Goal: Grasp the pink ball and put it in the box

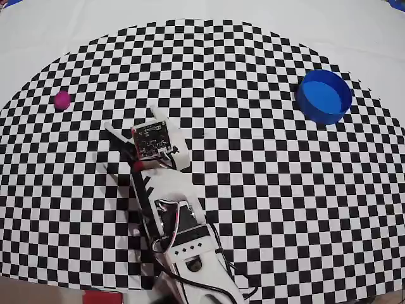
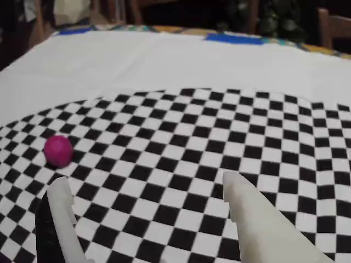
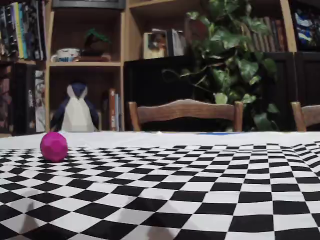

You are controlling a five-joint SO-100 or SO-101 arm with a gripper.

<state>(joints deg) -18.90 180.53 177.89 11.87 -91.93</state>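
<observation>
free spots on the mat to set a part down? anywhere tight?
Overhead view: wide bare checkerboard between the pink ball at left and the box at upper right, plus the right half below the box. Crowded only lower centre-left, around the arm and its open hand.

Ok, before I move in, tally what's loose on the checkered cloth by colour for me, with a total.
Pink: 1, the pink ball, lying alone toward the left edge of the overhead view.
Blue: 1, the box, a round container at the upper right of the overhead view.
Total: 2.
The end effector is open with nothing between its fingers.
</observation>
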